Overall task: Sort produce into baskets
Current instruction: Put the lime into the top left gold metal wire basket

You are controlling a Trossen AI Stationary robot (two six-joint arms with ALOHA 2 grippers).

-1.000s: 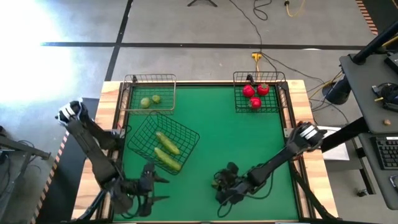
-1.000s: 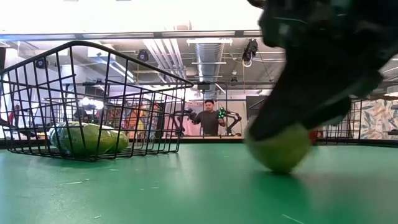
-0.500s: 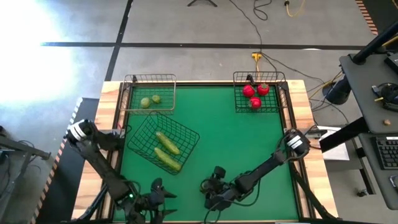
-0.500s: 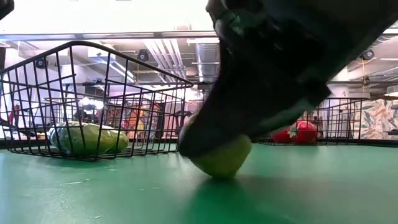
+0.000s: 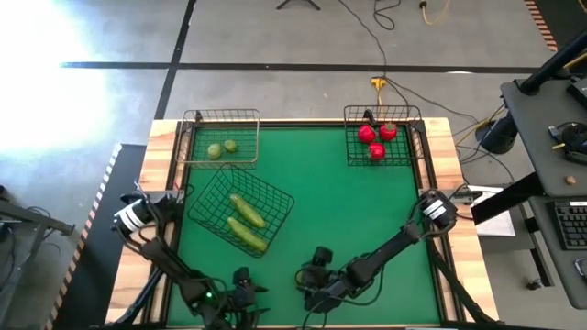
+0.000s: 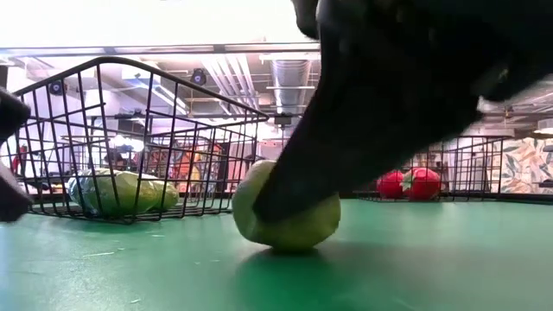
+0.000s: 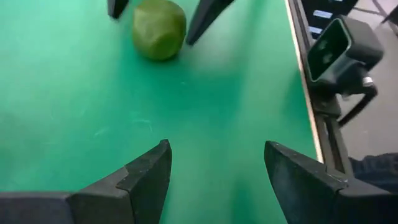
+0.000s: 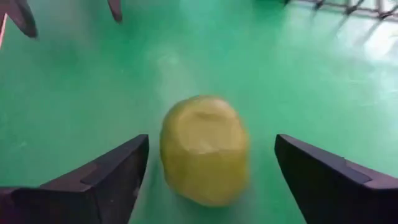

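Note:
A yellow-green lime (image 8: 205, 149) lies on the green table near its near edge. My right gripper (image 5: 308, 288) is open and low over it, one finger on each side; the lime is closer to one finger (image 8: 109, 171). My left gripper (image 7: 217, 180) is open and empty, just to the lime's left, pointing at it (image 7: 159, 28). The tan basket (image 5: 220, 117) at far left holds two limes (image 5: 221, 148). A black basket (image 5: 382, 112) at far right holds three tomatoes (image 5: 376, 139). A tilted black basket (image 5: 275, 197) holds two cucumbers (image 5: 246, 222). My right gripper's fingers stand on either side of the lime, slanting down to the table. In the low view one finger (image 6: 346, 147) covers the lime's right side (image 6: 320, 216). I cannot tell whether it touches the lime. The lime rests on the table.
The low camera (image 7: 339, 43) stands on the table's near rim (image 7: 305, 68), close to both grippers. Both arms crowd the near edge. Open green table (image 5: 348, 211) lies between the baskets and the grippers.
My right gripper has gone toward the table's left and near edge, opening around the lime. The lime has moved along the table toward the left with it. My left gripper has gone toward the table's right and near edge, closer to the lime.

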